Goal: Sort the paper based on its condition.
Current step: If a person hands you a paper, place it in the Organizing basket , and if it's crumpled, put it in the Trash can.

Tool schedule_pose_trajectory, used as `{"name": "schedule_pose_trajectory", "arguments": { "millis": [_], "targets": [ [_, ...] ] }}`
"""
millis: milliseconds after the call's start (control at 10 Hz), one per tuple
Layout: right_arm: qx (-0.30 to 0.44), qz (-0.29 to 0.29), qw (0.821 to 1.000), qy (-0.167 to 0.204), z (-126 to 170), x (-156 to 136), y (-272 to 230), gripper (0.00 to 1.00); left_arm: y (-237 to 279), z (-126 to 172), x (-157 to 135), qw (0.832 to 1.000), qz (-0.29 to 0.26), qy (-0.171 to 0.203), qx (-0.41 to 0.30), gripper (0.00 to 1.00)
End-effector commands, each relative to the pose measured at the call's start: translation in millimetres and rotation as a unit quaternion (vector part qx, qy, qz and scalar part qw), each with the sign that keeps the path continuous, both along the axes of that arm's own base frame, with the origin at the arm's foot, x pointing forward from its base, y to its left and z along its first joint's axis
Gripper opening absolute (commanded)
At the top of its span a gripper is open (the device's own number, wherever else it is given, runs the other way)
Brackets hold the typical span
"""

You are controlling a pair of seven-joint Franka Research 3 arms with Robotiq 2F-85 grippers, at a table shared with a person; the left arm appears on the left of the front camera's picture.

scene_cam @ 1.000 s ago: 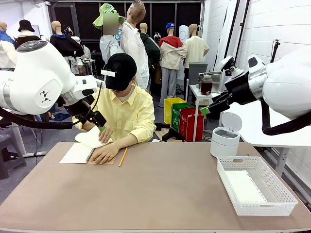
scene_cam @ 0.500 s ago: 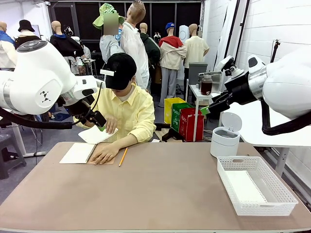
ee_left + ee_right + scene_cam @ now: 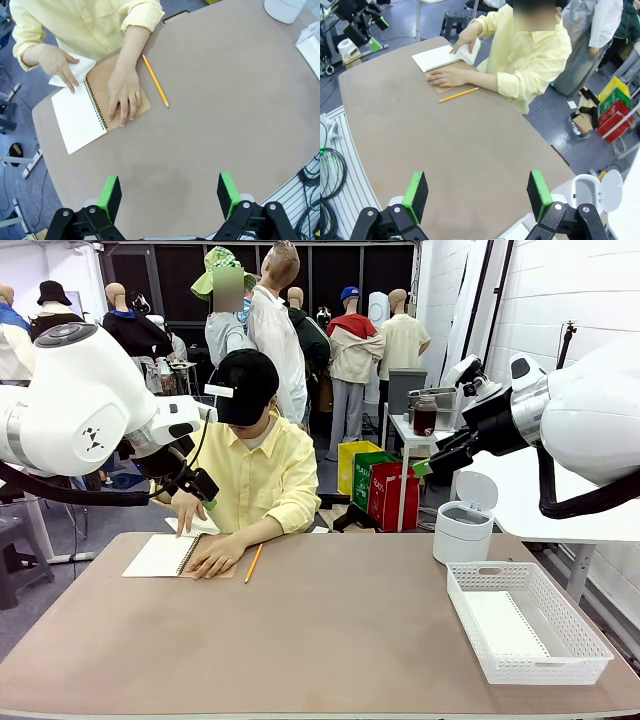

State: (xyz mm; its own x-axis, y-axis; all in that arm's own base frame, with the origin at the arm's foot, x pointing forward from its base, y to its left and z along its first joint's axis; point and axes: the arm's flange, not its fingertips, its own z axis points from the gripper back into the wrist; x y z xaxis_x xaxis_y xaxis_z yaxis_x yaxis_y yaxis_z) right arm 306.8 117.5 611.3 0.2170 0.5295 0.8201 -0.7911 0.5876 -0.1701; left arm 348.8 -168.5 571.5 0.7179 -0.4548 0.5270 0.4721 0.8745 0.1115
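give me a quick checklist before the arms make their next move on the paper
1. left gripper open, holding nothing: ok
2. right gripper open, holding nothing: ok
3. loose sheet free to take: not ok, the person's hand rests on it
4. its condition readable from here: cannot tell
5. white basket uncovered, bin with lid up: ok
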Motion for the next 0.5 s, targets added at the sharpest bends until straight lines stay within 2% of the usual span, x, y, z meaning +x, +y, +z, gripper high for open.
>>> {"name": "schedule_pose_trajectory", "arguments": {
  "millis": [0,400],
  "targets": [
    [-0.003,0.005,1.0,-0.002,-2.3,2.2,-0.9,1.0,0.7,0.3,-0.3,1.0,-0.002,-0.001,0.002,1.0],
    [-0.003,0.005,1.0,-0.002,-2.3,2.2,-0.9,1.0,0.7,0.3,-0.3,1.0,-0.002,-0.001,0.002,1.0]
  ]
}}
